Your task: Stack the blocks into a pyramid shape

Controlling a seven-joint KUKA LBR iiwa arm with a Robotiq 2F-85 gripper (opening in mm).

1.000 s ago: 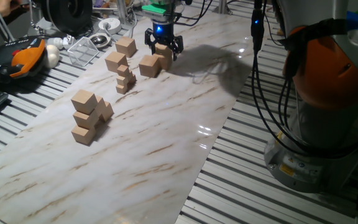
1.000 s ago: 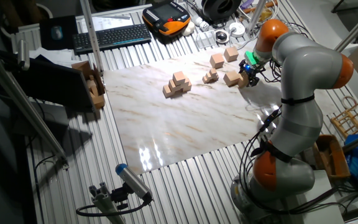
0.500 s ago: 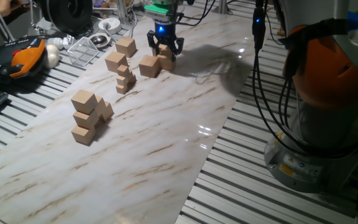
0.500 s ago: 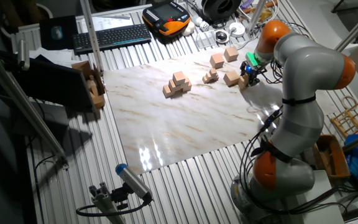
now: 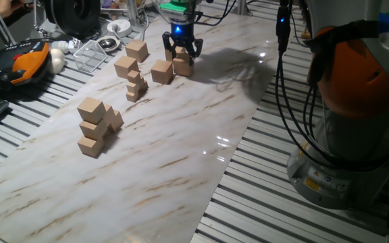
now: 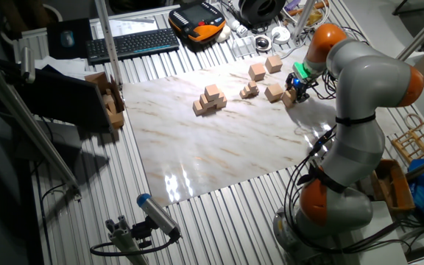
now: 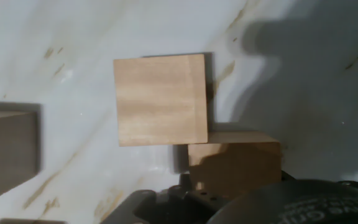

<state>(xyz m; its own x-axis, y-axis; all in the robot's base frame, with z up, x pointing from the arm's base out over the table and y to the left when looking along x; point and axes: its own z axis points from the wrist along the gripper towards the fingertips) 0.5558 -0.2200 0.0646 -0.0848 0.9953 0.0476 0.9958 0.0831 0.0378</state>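
Now, from one fixed view, my gripper (image 5: 183, 51) straddles a block (image 5: 183, 64) at twelve o'clock, seemingly clamped on it, though I cannot tell for sure; the pyramid (image 5: 94, 125) sits at nine; from the other fixed view, that block (image 6: 290, 96) lies at two o'clock; in the hand view another block (image 7: 160, 98) looks stiff, light and smooth, so I'd pinch opposite flat faces.

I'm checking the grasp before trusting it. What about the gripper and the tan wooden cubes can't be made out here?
- Fingers: partly out of frame in the hand view; dark fingertips show at both sides of the lower block.
- Grip on the tan wooden cube: in one fixed view the gripper stands over it; contact is too small to tell.
- The other fixed view: the gripper is tiny.
- Stepped pile of tan cubes: its far side is hidden.
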